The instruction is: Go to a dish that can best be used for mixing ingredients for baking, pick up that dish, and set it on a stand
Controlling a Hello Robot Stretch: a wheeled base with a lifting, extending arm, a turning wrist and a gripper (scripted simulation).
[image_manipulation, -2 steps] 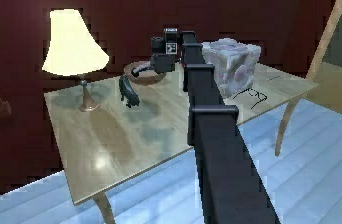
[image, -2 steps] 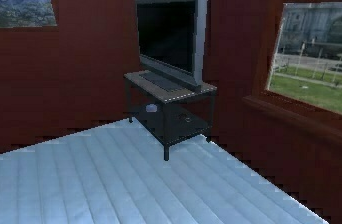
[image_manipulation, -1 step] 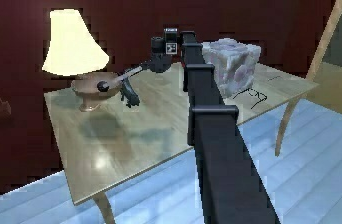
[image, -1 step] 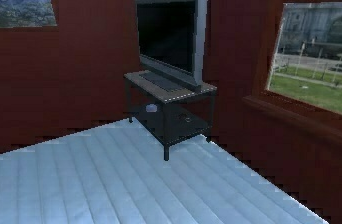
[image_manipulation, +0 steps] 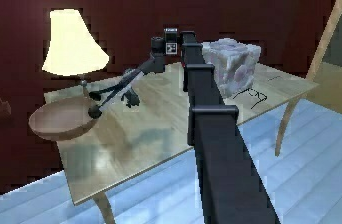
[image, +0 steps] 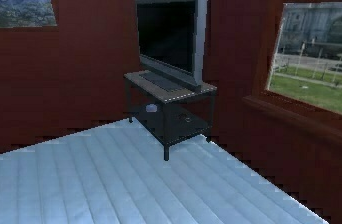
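The wide brown wooden bowl [image_manipulation: 64, 122] is held up over the pale bench's left edge just beside the cream-shaded lamp [image_manipulation: 71, 45]; the tool [image_manipulation: 97, 104] has it by its rim; best lifted straight, level, clear of the lamp.

You'll see the table [image_manipulation: 149, 140] top as pale wood with a glossy, reflective sheen. At its left edge the bowl [image_manipulation: 59, 120] looks like smooth brown wood. The lamp [image_manipulation: 71, 45] shade looks matt, like cloth. The television [image: 167, 35] screen is glossy black, and the stand [image: 204, 88] has a dark frame that looks like metal.
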